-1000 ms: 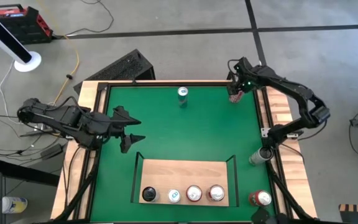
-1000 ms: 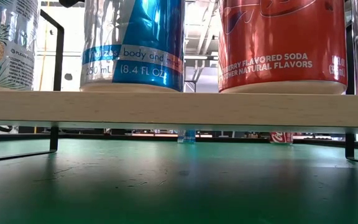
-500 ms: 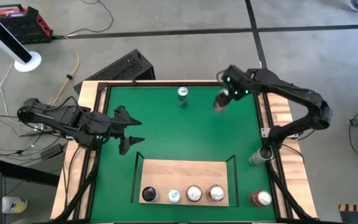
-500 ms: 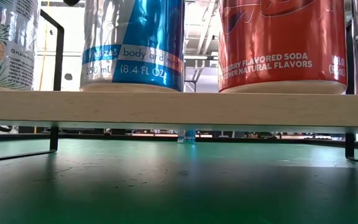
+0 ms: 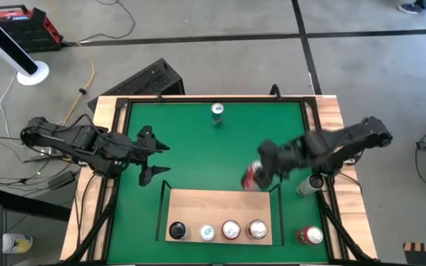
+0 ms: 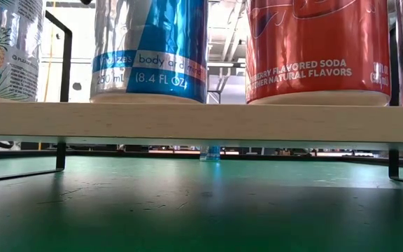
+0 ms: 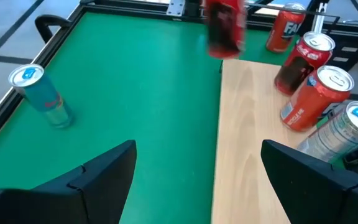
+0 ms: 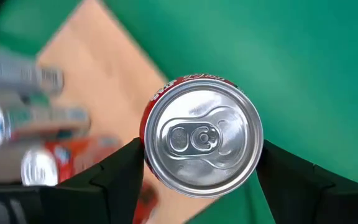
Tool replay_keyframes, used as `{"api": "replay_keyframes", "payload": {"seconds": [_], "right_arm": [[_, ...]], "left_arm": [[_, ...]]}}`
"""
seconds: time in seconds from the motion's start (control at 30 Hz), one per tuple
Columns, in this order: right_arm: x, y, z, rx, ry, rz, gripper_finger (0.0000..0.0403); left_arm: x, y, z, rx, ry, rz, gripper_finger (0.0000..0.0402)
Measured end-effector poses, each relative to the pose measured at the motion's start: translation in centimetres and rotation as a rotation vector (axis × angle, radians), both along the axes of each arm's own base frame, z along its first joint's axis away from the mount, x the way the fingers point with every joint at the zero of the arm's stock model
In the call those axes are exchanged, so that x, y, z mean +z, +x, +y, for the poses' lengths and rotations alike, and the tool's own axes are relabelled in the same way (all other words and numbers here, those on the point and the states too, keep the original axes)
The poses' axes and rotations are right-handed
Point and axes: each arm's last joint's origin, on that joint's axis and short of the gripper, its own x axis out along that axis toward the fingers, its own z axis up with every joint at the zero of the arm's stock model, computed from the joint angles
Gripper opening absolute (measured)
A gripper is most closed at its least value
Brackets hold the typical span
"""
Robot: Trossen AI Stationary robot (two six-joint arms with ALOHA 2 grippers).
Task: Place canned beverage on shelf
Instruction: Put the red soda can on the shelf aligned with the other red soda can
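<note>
As the right gripper [image 5: 261,175] carries a red can [image 5: 253,177] over the green mat [image 5: 198,148] just off the back edge of the shelf [image 5: 220,203], we see its fingers clamped on the can's sides below the rim, the silver lid [image 8: 202,138] facing the wrist camera. Four cans [image 5: 231,230] stand in a row along the shelf's front edge, the board behind them bare. A blue-and-silver can [image 5: 217,111] waits well beyond the shelf, at the mat's far side. The left gripper [image 5: 152,155] hangs off the shelf's left back corner, jaws spread and empty. We judge the can stiff and smooth-walled, heavy if full, liable to slip or dent; a mid-body side hold, kept upright, suits it.
</note>
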Motion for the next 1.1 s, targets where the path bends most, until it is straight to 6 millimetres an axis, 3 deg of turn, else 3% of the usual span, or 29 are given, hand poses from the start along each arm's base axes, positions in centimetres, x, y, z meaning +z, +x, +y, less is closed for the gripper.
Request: {"api": "replay_keyframes", "payload": {"seconds": [0.23, 0.4, 0.7, 1.1], "right_arm": [[-2.5, 1.2, 6.0, 0.147, -0.040, 0.056, 0.0295], [-3.6, 2.6, 8.3, 0.210, -0.151, 0.080, 0.0295], [-5.6, 3.3, 8.5, 0.231, -0.240, 0.213, 0.0295], [-5.9, 2.9, 9.6, 0.285, -0.243, 0.205, 0.0296]], "left_arm": [[0.3, 0.5, 1.3, -0.006, -0.020, -0.029, 0.0329], [0.6, 0.8, 2.4, 0.005, -0.047, -0.060, 0.0329], [0.9, 1.0, 3.0, 0.016, -0.123, -0.100, 0.0329], [0.9, 1.0, 3.0, 0.032, -0.177, -0.104, 0.0329]]}}
